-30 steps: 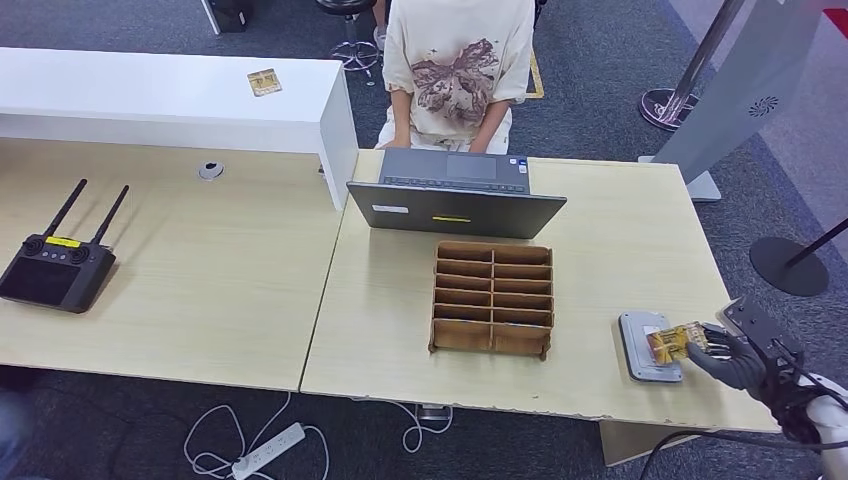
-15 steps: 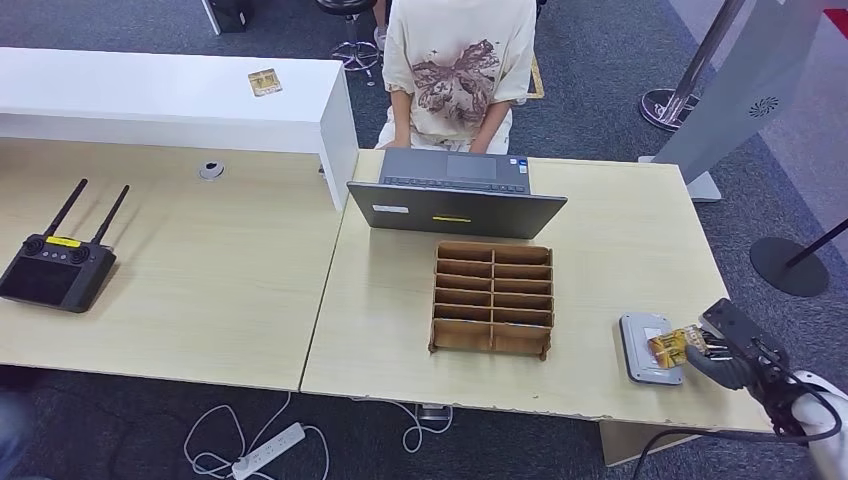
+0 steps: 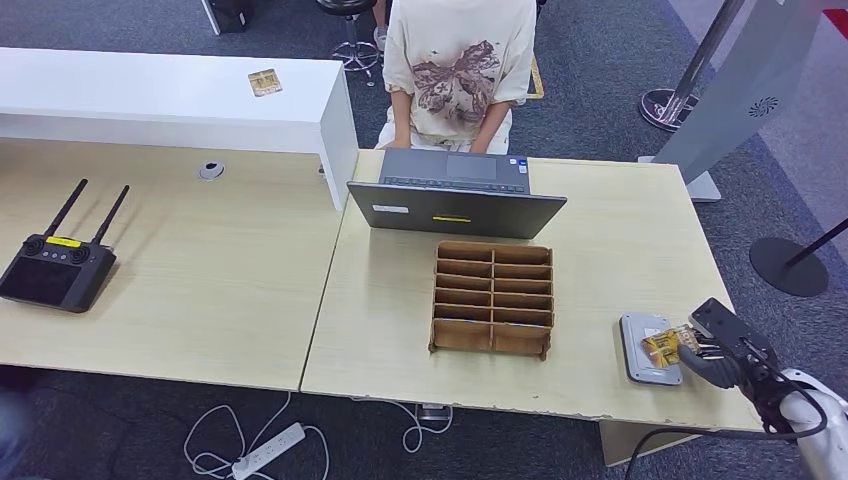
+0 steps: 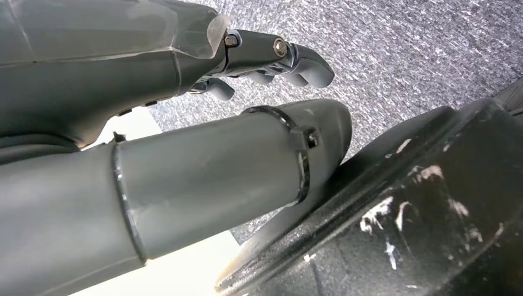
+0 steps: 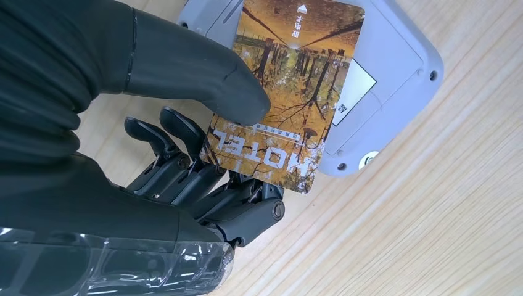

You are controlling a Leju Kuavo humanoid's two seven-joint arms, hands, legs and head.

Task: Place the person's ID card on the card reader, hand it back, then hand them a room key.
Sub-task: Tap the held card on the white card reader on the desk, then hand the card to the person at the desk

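Your right hand (image 5: 142, 154) pinches the card (image 5: 287, 92) between thumb and fingers (image 5: 185, 172), holding it over the reader (image 5: 388, 92) near the table's (image 3: 620, 230) right edge. Keep the card flat and centred on the reader's pad, then let it settle before you lift. The card is thin, glossy and stiff, printed with autumn trees; the reader is smooth grey plastic with rounded corners. Your left hand (image 4: 271, 55) hangs with fingers curled in, holding nothing.

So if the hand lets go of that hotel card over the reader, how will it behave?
The card, pinched by the right hand, looks thin, flat and unbent: probably stiff and light. Its glossy face may slide on the reader's smooth plastic.
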